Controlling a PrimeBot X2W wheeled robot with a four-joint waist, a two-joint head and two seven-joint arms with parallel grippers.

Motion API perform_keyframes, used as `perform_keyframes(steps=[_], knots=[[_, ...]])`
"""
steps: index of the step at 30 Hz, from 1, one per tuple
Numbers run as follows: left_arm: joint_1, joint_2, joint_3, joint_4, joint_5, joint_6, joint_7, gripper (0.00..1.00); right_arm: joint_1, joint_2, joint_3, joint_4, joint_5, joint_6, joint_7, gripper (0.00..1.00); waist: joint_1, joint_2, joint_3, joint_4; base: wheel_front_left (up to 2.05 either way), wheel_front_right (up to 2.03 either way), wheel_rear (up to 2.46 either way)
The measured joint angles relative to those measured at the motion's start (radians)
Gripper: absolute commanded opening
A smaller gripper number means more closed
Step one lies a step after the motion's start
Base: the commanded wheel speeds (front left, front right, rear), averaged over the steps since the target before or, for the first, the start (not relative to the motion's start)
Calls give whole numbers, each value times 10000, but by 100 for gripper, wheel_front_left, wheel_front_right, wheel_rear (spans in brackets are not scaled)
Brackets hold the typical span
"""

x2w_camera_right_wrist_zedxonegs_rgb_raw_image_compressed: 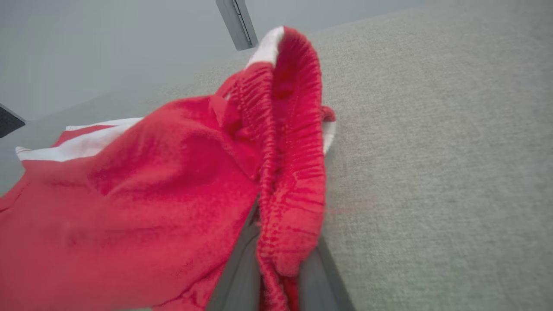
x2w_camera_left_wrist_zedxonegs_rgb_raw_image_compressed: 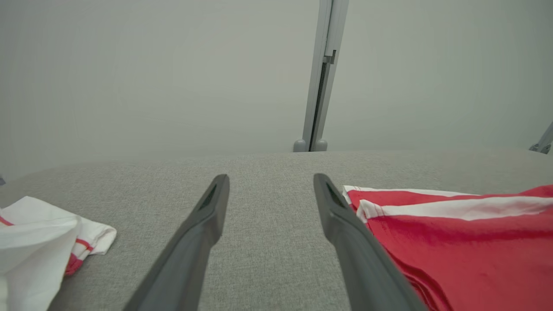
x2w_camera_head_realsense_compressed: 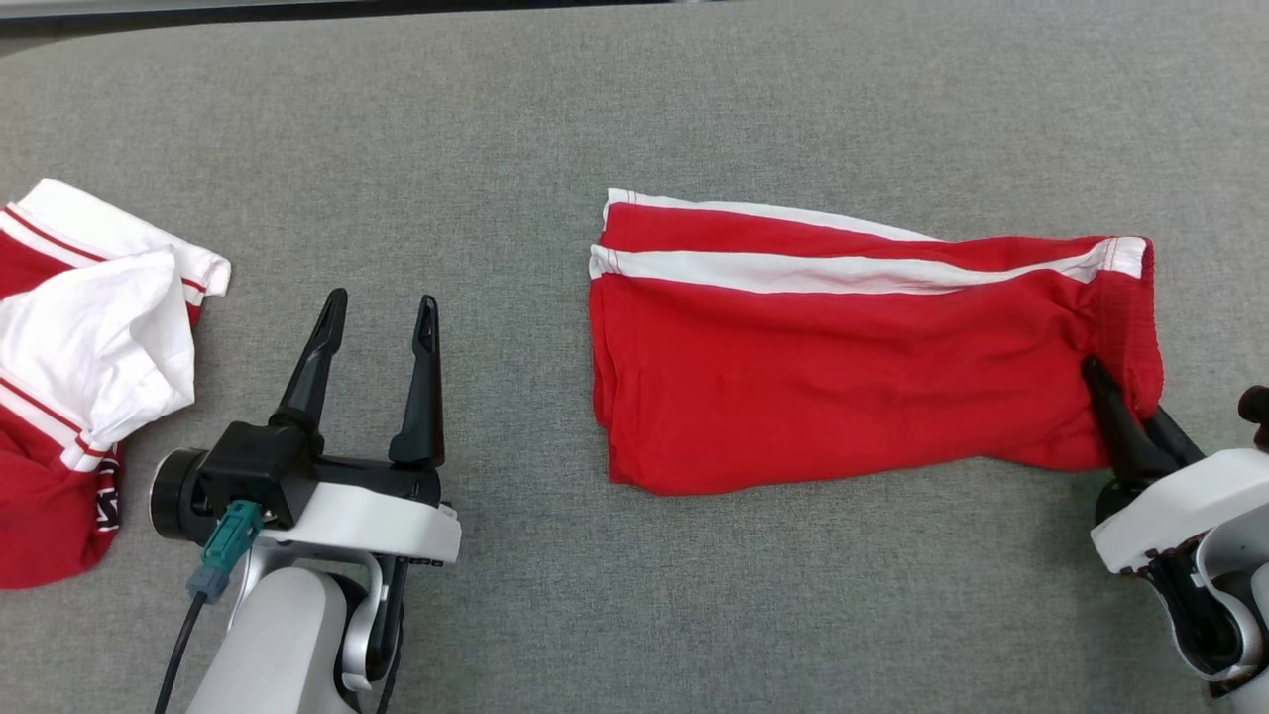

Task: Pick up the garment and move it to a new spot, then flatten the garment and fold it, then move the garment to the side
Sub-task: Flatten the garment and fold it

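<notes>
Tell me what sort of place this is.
Probably a robot test bench for folding clothes, not a home: a grey cloth-covered table with red shorts laid out, a second red-and-white garment beside, and a bare pale wall with a metal post behind.

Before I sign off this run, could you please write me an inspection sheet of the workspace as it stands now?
Surface: grey fabric tabletop, no stains seen.
Job's things: red shorts with white stripes, lying folded right of centre; the waistband end is lifted off the table.
Clutter: a red-and-white garment crumpled at the left edge, apart from the shorts.
Grippers: left gripper open over bare table, holding nothing; right gripper shut on the waistband.
Cables: teal-plugged cable at the left wrist, clear of the cloth.
Surroundings: pale wall and a grey post behind the table.
</notes>
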Motion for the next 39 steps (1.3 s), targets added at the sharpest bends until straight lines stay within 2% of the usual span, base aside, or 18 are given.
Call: perform_keyframes(steps=[6,11,13,19,24,25,26,27,28,29,35,39], knots=[[105,-21,21,-8,-21,23,-2,100,61,251,-40,-1302,1287,-13,984,0,0,0,-224,-54,0,0,0],[99,-86,-63,33,-71,-4,-23,100,5,516,109,-2694,2800,-13,2566,0,0,0,-233,55,0,0,0],[65,-161,-161,88,-90,-75,-23,100,-301,859,502,-3133,3333,-13,3361,0,0,0,-191,183,0,0,0],[-144,-288,-249,165,-90,-165,-25,100,-1127,1835,1662,-2568,3398,-13,3962,0,0,0,-41,550,0,0,0],[-273,-414,-332,213,-90,-236,-25,100,-1778,2270,2182,-1350,3047,-13,3559,0,0,0,97,872,0,0,0],[-293,-428,-337,211,-90,-240,-25,100,-1882,2322,2243,-1154,2915,-13,3342,19,0,0,127,921,0,0,0],[-294,-437,-334,221,-90,-242,-23,100,-2010,2357,2341,-989,2792,-13,3152,19,0,0,158,959,0,0,0],[-294,-453,-322,222,-88,-242,-25,100,-2131,2382,2472,-871,2740,-13,2991,47,0,0,186,990,0,0,0],[-294,-466,-313,222,-86,-242,-23,100,-2207,2399,2575,-834,2713,-13,2763,91,0,0,211,1013,0,0,0],[-294,-477,-303,221,-79,-244,-23,100,-2281,2370,2748,-826,2596,-13,2527,100,0,-1,235,1024,0,0,0],[-295,-504,-159,188,6,-249,-25,100,-2668,1929,3764,-1127,1741,-13,892,100,0,-1,323,923,0,0,0],[-304,-506,-67,186,44,-249,-23,100,-2728,1478,3900,-1337,1053,-13,-410,100,0,0,302,767,0,0,0]])
